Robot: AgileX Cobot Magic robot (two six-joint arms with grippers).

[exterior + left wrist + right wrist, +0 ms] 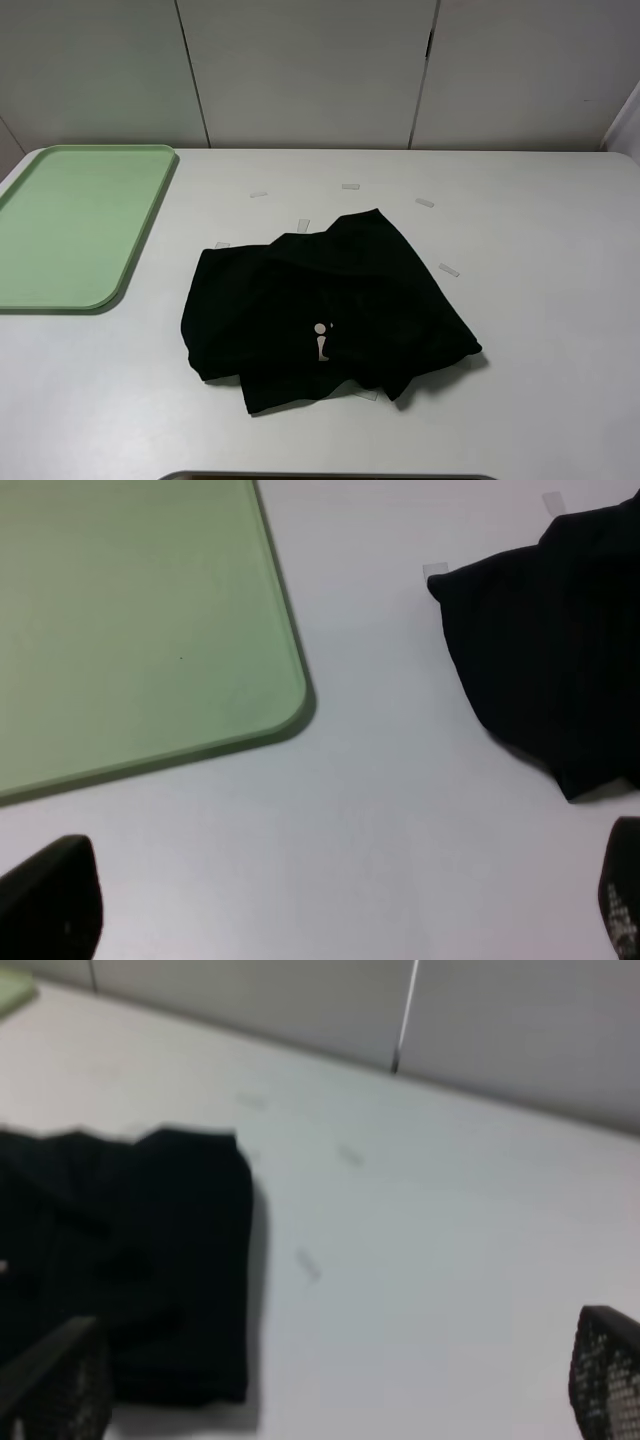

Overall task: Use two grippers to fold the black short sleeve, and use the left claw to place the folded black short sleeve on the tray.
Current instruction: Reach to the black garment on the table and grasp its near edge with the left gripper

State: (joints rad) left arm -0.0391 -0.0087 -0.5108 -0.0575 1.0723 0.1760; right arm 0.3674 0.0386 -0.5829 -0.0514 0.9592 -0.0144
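Note:
The black short sleeve (320, 310) lies crumpled and loosely folded in the middle of the white table, with a small white logo facing up. The green tray (80, 220) sits empty at the far left. Neither arm shows in the exterior high view. My left gripper (330, 920) is open and empty over bare table, between the tray's corner (130, 620) and the shirt's edge (560, 650). My right gripper (330, 1390) is open and empty, hovering beside the shirt (130, 1250); its fingers (605, 1370) stand wide apart.
Small clear tape marks (425, 202) dot the table around the shirt. Grey wall panels (310, 70) run behind the table's back edge. A dark edge (330, 476) shows at the table's front.

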